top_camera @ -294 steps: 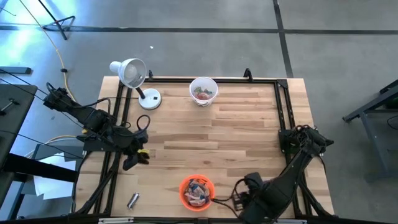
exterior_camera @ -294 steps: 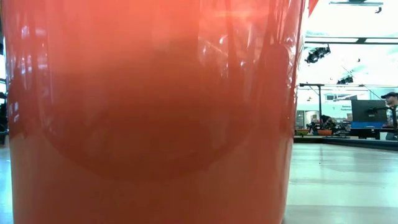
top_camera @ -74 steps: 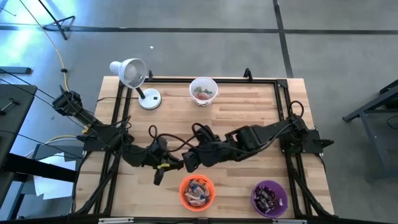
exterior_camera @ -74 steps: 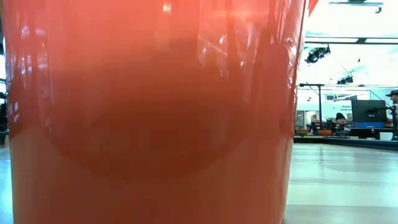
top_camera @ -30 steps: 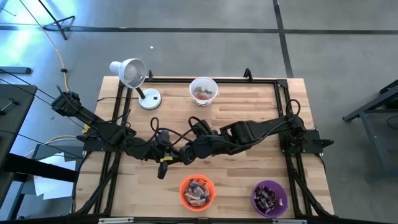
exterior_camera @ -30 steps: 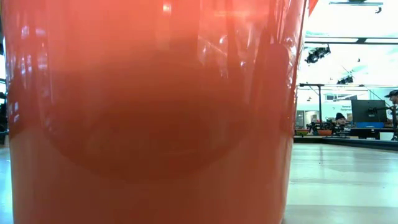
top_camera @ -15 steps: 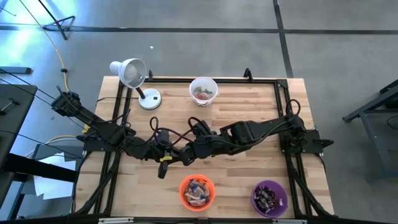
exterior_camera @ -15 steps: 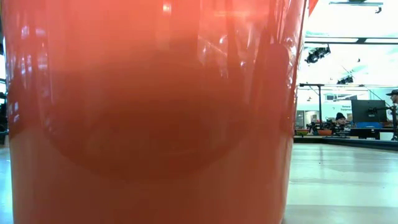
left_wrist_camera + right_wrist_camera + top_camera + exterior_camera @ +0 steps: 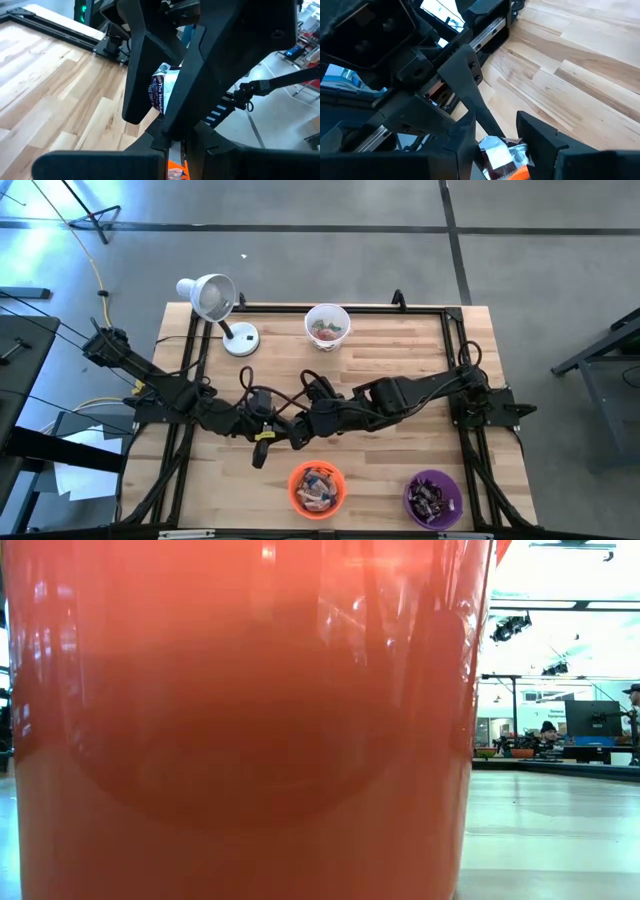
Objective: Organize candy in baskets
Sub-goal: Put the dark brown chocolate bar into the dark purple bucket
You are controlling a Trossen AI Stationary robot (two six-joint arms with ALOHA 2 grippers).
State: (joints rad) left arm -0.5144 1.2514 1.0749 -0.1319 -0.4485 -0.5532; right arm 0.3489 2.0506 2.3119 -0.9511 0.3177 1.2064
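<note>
**A:** From above, what stands around the meeting point?

**B:** Both arms reach to the middle of the counter (image 9: pixel 400 350). The left claw (image 9: pixel 270 437) and the right claw (image 9: pixel 291 436) are tip to tip, and cables loop over both wrists. The orange basket (image 9: pixel 293 480) sits just beneath them by the near edge. The purple basket (image 9: pixel 408 492) is further right along that edge. The white basket (image 9: pixel 311 321) and a desk lamp (image 9: pixel 213 297) stand at the far edge, by the black frame rail (image 9: pixel 280 307). The planks between the far and near things lie bare.

**A:** And the low view?

**B:** The orange basket's wall fills nearly all of it. Only a strip of counter and a distant room with people show on the right.

**A:** Left wrist?

**B:** The candy bar (image 9: pixel 161 93), dark and silver, is up off the counter. The left claw is pinched narrow on its near end. Its long axis runs outward along that claw's reach, slightly tilted. The right claw's two dark fingers flank it, and open planks and a rail lie beyond.

**A:** Right wrist?

**B:** The bar sits between the right claw's fingers, which are still closing on it. The left arm crowds in close ahead, with an orange rim just under the bar.
</note>
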